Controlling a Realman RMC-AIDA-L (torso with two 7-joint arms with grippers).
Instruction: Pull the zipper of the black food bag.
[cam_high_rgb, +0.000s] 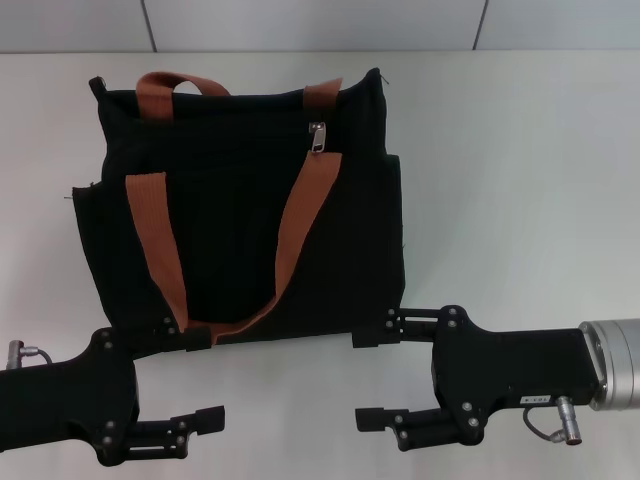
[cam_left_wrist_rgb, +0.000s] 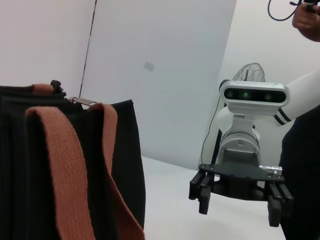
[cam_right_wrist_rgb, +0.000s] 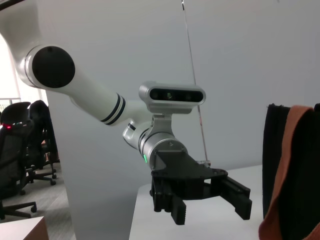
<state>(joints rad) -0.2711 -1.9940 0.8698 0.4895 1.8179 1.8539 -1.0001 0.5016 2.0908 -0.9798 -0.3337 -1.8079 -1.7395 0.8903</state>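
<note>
The black food bag (cam_high_rgb: 235, 215) stands on the white table (cam_high_rgb: 520, 170) with two rust-orange straps (cam_high_rgb: 300, 215) across its face. The small silver zipper pull (cam_high_rgb: 317, 137) sits near the bag's top edge, right of centre. My left gripper (cam_high_rgb: 200, 378) is open and empty at the bag's near left corner. My right gripper (cam_high_rgb: 372, 377) is open and empty at the bag's near right corner. The two grippers face each other. The left wrist view shows the bag (cam_left_wrist_rgb: 20, 165), the zipper pull (cam_left_wrist_rgb: 82, 102) and the right gripper (cam_left_wrist_rgb: 239, 200). The right wrist view shows the left gripper (cam_right_wrist_rgb: 207, 205) and the bag's edge (cam_right_wrist_rgb: 275, 160).
A white wall (cam_high_rgb: 320, 25) rises behind the table's far edge. In the right wrist view office chairs (cam_right_wrist_rgb: 20, 145) stand beyond the table. A fan (cam_left_wrist_rgb: 252, 73) and a person's hand (cam_left_wrist_rgb: 307, 17) show in the left wrist view.
</note>
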